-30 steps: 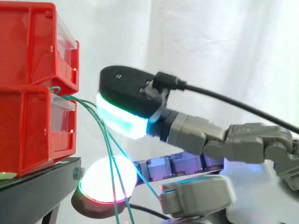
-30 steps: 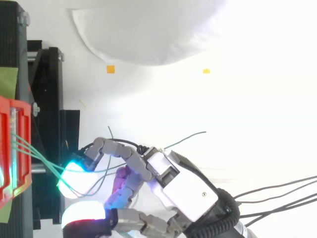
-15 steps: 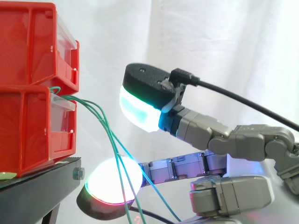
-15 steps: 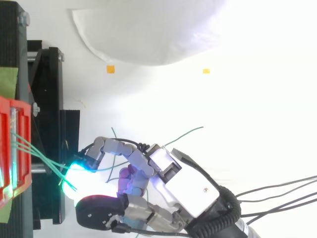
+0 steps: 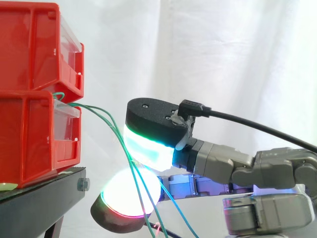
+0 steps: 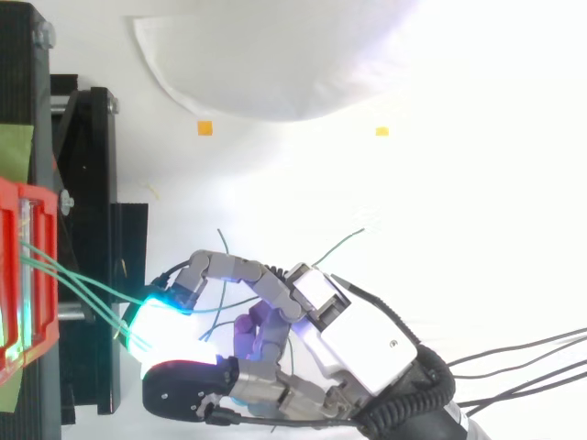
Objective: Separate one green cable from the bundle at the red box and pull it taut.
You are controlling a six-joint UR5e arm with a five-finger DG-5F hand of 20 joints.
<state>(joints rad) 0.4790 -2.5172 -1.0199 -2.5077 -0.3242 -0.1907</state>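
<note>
**Robot hand** [image 6: 367, 335]: lower centre of the top view, entering from the lower right. Half a second ago its upper fingertip pad [image 5: 148, 146] stood raised and clear. It has now dropped onto the white-glowing lower pad [image 5: 130, 197], so the two pads close as a pinch across the strands. Judged: the grasp step is made, the pull is not yet begun.

**Green cables** [image 5: 111, 124]: they leave the front of the lower red bin at middle left of the side view. They sag down and right, pass between the two pads and run off the bottom edge. They hang slack. Several strands appear caught, and whether one is singled out cannot be told.

**White curtain** [image 5: 233, 44]: backdrop, right and top.

**Red bins** [image 5: 27, 49]: two stacked at the left edge, the lower red bin [image 5: 27, 141] holding the bundle.

**Black stand** [image 5: 42, 198]: lower left, carrying the bins. Its edge lies just beside the lower pad and could obstruct a downward pull.

**Orange markers** [image 6: 204, 127]: two small squares on the white surface, upper middle of the top view, well clear.
</note>
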